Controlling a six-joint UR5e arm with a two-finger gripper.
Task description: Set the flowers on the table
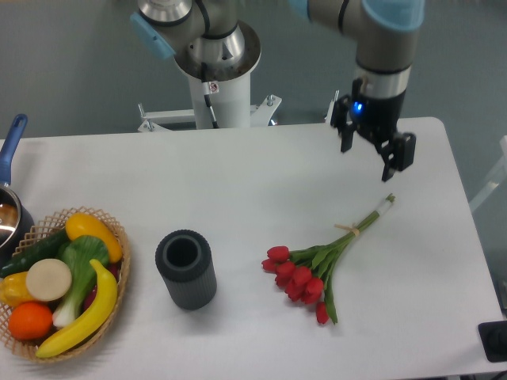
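Note:
The flowers (317, 267), a bunch of red tulip buds on green stems tied with thin string, lie flat on the white table (238, 174), right of centre. Their buds point toward the front left and the stem ends toward the back right. My gripper (372, 154) hangs well above the stem ends, open, with nothing between its fingers and apart from the bunch.
A dark grey ribbed cylinder (186, 269) stands upright left of the flowers. A wicker basket (119, 273) of fruit and vegetables sits at the front left, with a pot (9, 210) and its blue handle behind it. The robot base (214, 63) stands at the back edge.

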